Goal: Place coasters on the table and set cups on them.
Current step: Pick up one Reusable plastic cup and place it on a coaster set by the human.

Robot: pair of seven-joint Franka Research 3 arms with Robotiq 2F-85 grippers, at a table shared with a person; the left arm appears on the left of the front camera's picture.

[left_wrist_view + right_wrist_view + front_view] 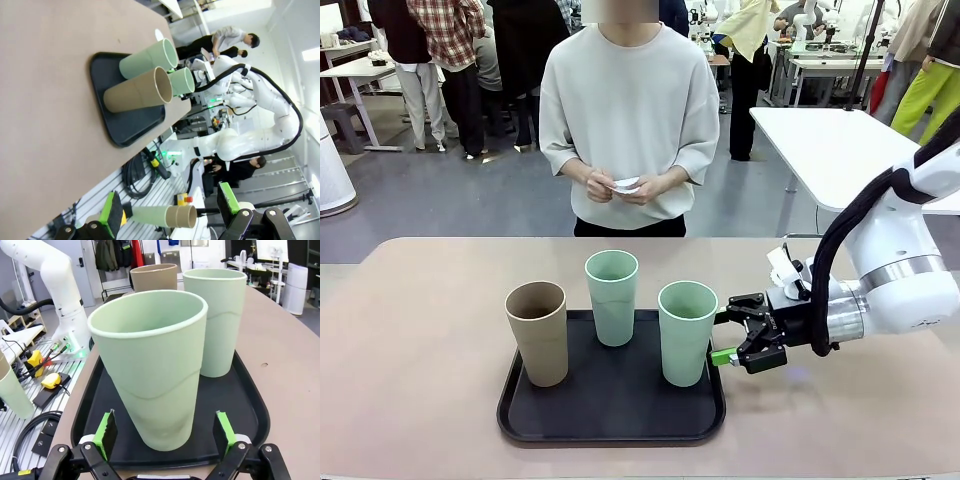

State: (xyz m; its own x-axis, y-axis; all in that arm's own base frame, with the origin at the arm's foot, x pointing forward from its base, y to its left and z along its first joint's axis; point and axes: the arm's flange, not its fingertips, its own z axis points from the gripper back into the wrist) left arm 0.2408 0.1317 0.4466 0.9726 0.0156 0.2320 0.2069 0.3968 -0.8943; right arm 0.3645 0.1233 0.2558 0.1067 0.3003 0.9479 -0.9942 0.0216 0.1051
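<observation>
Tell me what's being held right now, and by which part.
The person's hands hold white coasters between their fingers. The right end effector is open around the near mint cup, low on its body, not gripping.

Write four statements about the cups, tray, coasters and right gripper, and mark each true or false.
1. All three cups stand upright on the tray. True.
2. The right gripper is shut on the brown cup. False: it is open, its pads on either side of the nearest green cup.
3. A coaster lies under each cup. False: the cups stand straight on the tray, and the person holds the coasters.
4. In the front view the brown cup is the leftmost. True.
</observation>
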